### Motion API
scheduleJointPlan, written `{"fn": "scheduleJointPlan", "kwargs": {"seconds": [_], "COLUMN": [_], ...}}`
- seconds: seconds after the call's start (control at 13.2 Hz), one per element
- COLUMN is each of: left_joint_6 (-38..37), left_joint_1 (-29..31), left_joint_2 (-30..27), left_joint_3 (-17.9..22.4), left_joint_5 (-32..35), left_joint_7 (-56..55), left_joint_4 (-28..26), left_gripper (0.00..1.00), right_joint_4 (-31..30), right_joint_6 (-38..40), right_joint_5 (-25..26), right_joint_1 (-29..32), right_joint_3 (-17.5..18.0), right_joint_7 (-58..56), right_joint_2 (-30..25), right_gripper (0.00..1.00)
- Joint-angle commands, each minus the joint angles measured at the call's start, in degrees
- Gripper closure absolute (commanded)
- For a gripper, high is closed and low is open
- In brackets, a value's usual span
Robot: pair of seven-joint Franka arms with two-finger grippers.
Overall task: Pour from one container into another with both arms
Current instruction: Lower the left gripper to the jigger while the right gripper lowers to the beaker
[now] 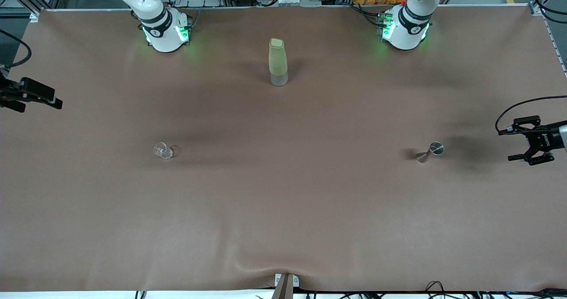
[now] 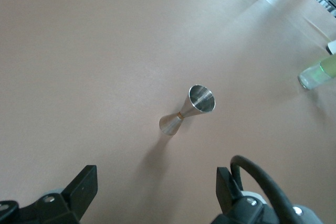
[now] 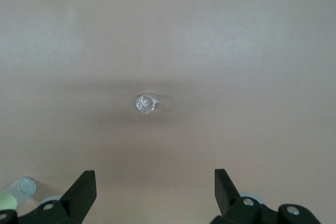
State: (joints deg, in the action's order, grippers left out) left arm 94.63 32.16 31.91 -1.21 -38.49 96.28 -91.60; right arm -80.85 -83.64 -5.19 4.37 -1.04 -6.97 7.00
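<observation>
The bench [image 1: 283,210] is covered with a brown sheet, and three small vessels stand on it, well apart from each other. The largest is the bottle [image 1: 278,62], tall, with a pale green upper part and a clear base, standing upright between the two arm bases and farther from the front camera than the other two. It is probably the heaviest of the three, and its smooth sides may slip, so I think a hold around the middle of the body is safest. The jigger [image 1: 429,153] is a small metal double cone and stands toward the left arm's end of the bench. It looks stiff and light but easy to tip, and its narrow waist is the natural place to take hold. The glass [image 1: 165,150] is a small clear cup toward the right arm's end; it looks light, fragile and slippery, so it needs a soft squeeze low on its wall. The left gripper [image 1: 529,150] hangs at its own end of the bench, beside the jigger and not touching it, with its jaws wide and empty. The right gripper [image 3: 152,190] looks down on the glass, also with its jaws wide and holding nothing.
</observation>
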Motion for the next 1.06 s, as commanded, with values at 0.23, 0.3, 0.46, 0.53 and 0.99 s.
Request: {"fn": "scheduleJointPlan", "kwargs": {"seconds": [0.23,0.3,0.46,0.53,0.99], "left_joint_6": [-5.5,-6.12,-6.13,-6.13,-5.86], "left_joint_1": [0.88,1.4,2.02,2.03,2.03], "left_joint_2": [2.62,3.67,6.22,7.8,8.61], "left_joint_3": [-0.64,-0.64,-0.64,-0.64,-0.55], "left_joint_5": [-5.97,-6.94,-9.48,-11.15,-13.54], "left_joint_7": [9.87,10.33,14.44,17.16,27.09], "left_joint_4": [-1.04,-0.95,-0.77,-0.69,-1.12], "left_gripper": [0.0,0.0,0.0,0.0,0.0], "right_joint_4": [0.08,-0.01,-0.1,-0.1,-2.47], "right_joint_6": [-1.61,-2.31,-3.98,-4.34,-4.52], "right_joint_5": [0.53,0.44,0.35,0.61,7.3], "right_joint_1": [0.11,0.02,0.02,0.2,4.31], "right_joint_3": [0.6,0.69,0.69,0.69,0.43], "right_joint_7": [-0.41,-1.2,-4.53,-6.29,-48.67], "right_joint_2": [2.22,3.1,4.25,4.25,3.81], "right_gripper": [0.0,0.0,0.0,0.0,0.0]}}
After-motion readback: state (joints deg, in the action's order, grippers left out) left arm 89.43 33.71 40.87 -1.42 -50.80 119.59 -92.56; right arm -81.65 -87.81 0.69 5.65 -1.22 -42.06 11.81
